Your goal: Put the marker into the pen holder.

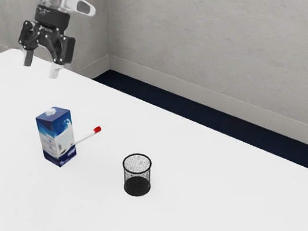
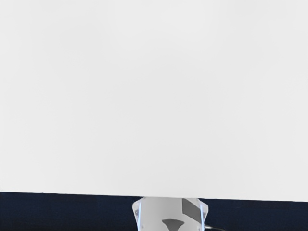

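Because we have to grip the marker [image 1: 84,137] first, its slant matters most: it lies just beside the milk carton [image 1: 54,130], on the exterior view's right, red end [image 1: 98,129] pointing away from the carton. Whether they touch, we can't tell. Farther from the carton on that side stands the pen holder [image 1: 137,185]. Farthest, raised beyond the carton toward the exterior view's left, our gripper [image 1: 42,65] hangs empty, fingers apart; we should probably close across the marker near its red end.
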Robot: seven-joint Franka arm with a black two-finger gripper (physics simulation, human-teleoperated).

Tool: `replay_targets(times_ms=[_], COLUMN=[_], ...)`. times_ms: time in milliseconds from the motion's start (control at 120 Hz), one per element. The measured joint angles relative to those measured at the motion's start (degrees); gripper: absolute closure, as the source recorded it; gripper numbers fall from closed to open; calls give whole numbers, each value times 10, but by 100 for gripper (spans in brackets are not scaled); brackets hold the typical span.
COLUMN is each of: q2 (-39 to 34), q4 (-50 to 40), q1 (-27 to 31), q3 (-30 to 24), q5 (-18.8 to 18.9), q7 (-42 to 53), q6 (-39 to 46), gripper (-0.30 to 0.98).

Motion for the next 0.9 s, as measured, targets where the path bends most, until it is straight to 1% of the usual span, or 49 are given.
replay_targets(times_ms=[67,133,300,333,367,433,467,500,558,633,700,775,833,900], q2=[0,0,-12,-15,-18,-21,-4,19,63,78,95,168,209,232], q4=[-8,-10,-18,-43,-87,-192,-216,-223,-187,-152,-109,-46,-28,-23], q1=[6,9,7,-1,-15,-65,-79,-82,-56,-41,-34,-6,20,39], q3=[1,2,-3,-1,5,39,50,56,58,56,55,53,39,26], q5=[2,3,6,10,15,23,24,24,23,22,22,13,3,-6], q7=[4,8,11,9,8,8,10,13,20,29,36,45,53,61], q6=[76,130,211,226,247,308,341,371,413,448,461,472,480,488], gripper=[0,0,0,0,0,0,0,0,0,0,0,0,0,0])
